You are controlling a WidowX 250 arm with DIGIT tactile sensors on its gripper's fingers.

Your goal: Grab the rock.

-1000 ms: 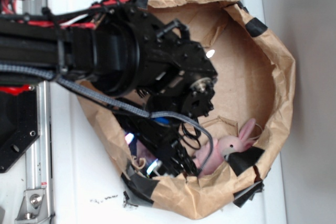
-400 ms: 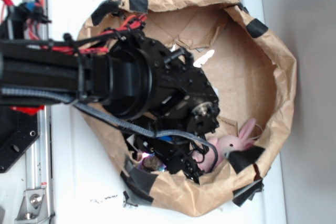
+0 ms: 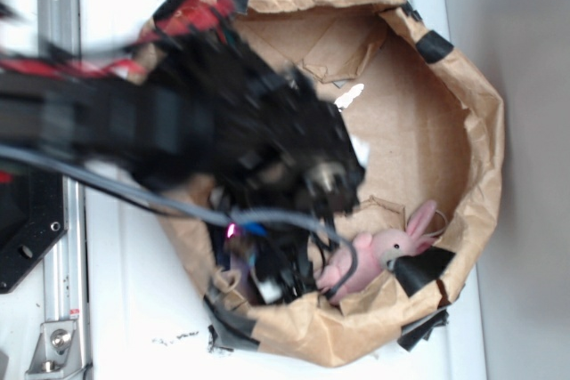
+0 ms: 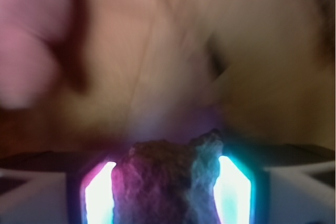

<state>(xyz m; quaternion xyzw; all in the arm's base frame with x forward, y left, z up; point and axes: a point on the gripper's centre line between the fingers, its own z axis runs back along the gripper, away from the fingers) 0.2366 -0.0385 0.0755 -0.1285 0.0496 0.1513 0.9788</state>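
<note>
Wrist view: gripper [image 4: 165,190] clamps rock [image 4: 168,177]; pink bunny [image 3: 374,254] close beside, paper bag [image 3: 463,113] around.

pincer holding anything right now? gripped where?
Yes: the rock sits between the glowing pads of the pincer, clamped on its two opposite sides. Its lumpy top sticks out beyond the pads; its lower part runs out of frame.

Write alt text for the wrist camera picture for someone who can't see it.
A rough, dark, lumpy rock sits clamped between the gripper's two glowing fingers at the bottom of the frame. Behind it everything is motion-blurred: brown paper and a pink shape at upper left.
</note>
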